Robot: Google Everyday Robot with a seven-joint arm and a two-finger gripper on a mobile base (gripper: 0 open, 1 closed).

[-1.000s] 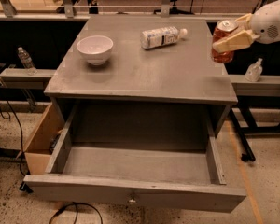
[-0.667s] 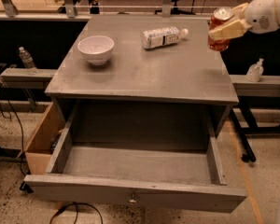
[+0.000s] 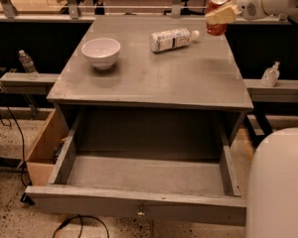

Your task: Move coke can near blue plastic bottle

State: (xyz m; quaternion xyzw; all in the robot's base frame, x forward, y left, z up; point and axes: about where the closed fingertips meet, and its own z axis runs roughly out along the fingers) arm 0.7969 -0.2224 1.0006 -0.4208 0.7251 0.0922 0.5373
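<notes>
The coke can (image 3: 216,9), red with a silver top, is held in my gripper (image 3: 221,15) above the far right corner of the grey table (image 3: 154,78). The gripper's fingers (image 3: 219,16) are shut on the can, and the white arm comes in from the upper right. The blue plastic bottle (image 3: 172,39) lies on its side on the far part of the table, its white cap pointing right. The can is just right of and a little above the bottle's cap, apart from it.
A white bowl (image 3: 101,52) stands at the table's left. An open drawer (image 3: 144,175) sticks out at the front. A small water bottle (image 3: 27,64) is on the left ledge and a pump bottle (image 3: 270,75) on the right ledge. My white base (image 3: 280,182) is at the lower right.
The gripper with the can has moved up and to the left, from off the table's right edge towards the bottle's cap. The bottle and bowl have not moved.
</notes>
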